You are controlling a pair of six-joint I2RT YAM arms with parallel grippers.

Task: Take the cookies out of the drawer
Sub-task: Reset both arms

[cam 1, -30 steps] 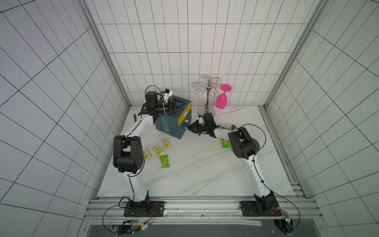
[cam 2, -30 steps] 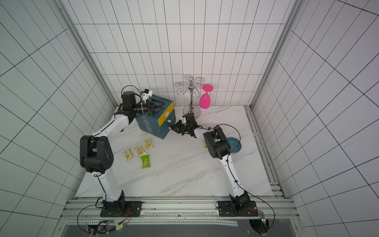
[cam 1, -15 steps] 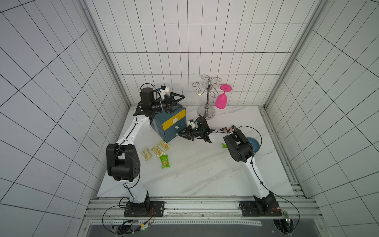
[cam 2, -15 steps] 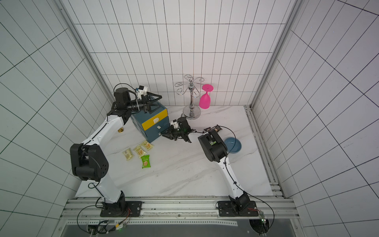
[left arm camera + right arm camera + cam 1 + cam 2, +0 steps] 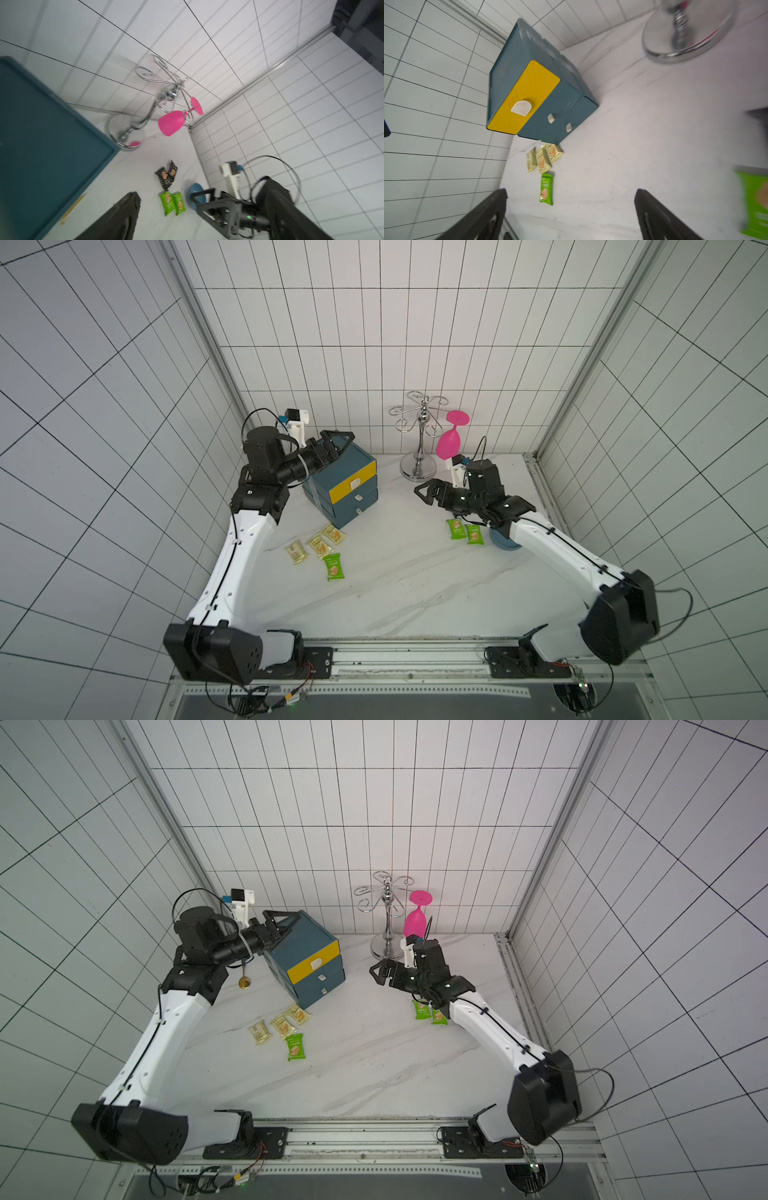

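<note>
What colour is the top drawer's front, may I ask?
The top drawer front is yellow; clearest in the right wrist view.

The right arm [image 5: 561, 551] hides most of the blue bowl [image 5: 503, 544]; one green packet [image 5: 756, 203] shows blurred.
</note>
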